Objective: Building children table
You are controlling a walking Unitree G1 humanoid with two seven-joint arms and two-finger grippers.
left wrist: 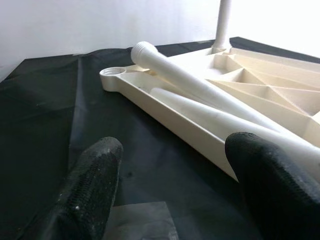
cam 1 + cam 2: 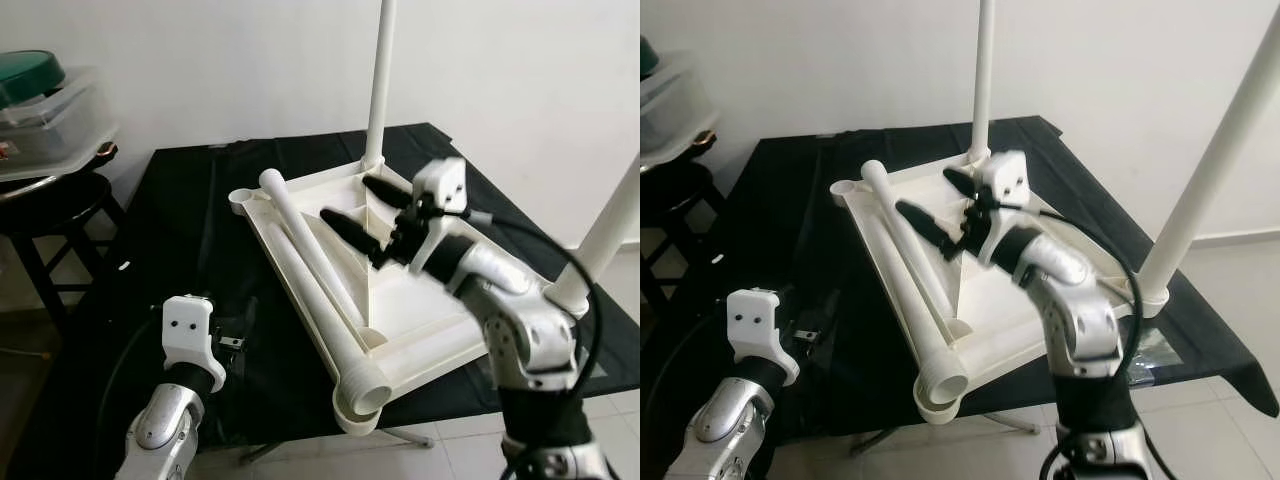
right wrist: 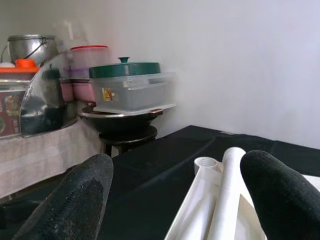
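Note:
The white table top (image 2: 420, 320) lies upside down on a black-covered work table (image 2: 180, 230). Two white legs stand upright in its corner sockets, one at the far corner (image 2: 380, 80) and one at the right corner (image 2: 610, 225). A loose leg (image 2: 318, 265) lies along the top's left side, its wide end over the near corner socket (image 2: 355, 415). A second loose leg (image 1: 215, 117) lies beside it. My right gripper (image 2: 365, 212) hovers open above the middle of the top, holding nothing. My left gripper (image 1: 170, 190) is open, low over the cloth left of the top.
The left corner socket (image 2: 240, 198) holds no leg. A dark stool (image 2: 50, 200) at the left carries a plastic box with a green lid (image 2: 40, 100). The work table's front edge (image 2: 300, 440) runs just below the near corner. A white wall stands behind.

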